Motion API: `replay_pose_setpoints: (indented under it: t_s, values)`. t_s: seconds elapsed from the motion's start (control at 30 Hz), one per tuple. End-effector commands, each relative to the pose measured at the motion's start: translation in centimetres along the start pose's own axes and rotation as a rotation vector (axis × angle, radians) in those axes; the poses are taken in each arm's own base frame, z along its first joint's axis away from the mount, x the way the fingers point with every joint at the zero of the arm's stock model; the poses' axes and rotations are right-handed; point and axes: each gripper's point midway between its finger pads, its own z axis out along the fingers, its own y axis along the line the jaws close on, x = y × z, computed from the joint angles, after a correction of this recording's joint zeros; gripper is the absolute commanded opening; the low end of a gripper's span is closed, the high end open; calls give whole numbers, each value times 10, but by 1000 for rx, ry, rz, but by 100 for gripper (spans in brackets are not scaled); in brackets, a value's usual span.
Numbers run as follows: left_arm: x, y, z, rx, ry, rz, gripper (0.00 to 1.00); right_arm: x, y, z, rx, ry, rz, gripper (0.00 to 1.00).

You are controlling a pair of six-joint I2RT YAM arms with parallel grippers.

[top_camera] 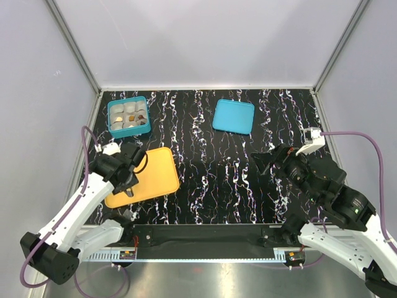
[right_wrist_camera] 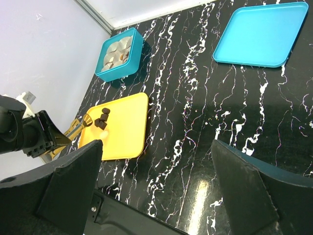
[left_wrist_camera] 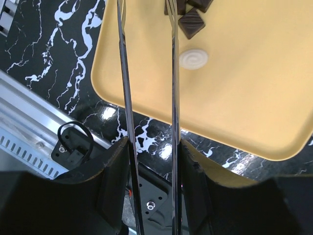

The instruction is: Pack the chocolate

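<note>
Your left gripper [left_wrist_camera: 145, 14] hangs, thin fingers [left_wrist_camera: 124, 98] apart, over the tray [left_wrist_camera: 254, 98] beside the chocolate [left_wrist_camera: 191, 23], right gripper [right_wrist_camera: 155, 147] spread wide; pinch a piece lightly across its sides: light, hard, likely slick, easily flicked.

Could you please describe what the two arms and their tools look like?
The left arm and right arm have white links and black joints, each trailing a purple cable. The left tool has thin shiny blades; the right tool has broad dark fingers.
</note>
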Motion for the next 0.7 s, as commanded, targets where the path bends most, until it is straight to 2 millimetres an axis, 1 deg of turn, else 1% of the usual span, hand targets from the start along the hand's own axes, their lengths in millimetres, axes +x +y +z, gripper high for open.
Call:
replay_pose_setpoints:
  t_s: [0.0,0.1,0.43,0.53,0.57,0.67]
  values:
    - [-2,-6,3,51,-2,6,47,-8,1,0,-7,-39,-6,100]
    - [-1,-12,7,75,-2,19,48,-8,1,0,-6,-40,-8,100]
    - [-6,-14,1,78,-6,15,47,-6,0,2,-1,-35,-11,100]
    - [-14,-10,-5,58,-24,3,47,-6,-1,4,6,-34,-13,100]
    - [-16,-6,-6,37,-32,5,47,-5,-1,5,6,-30,-14,100]
    - [-24,-8,-13,62,-54,2,47,-3,0,6,3,-25,-11,100]
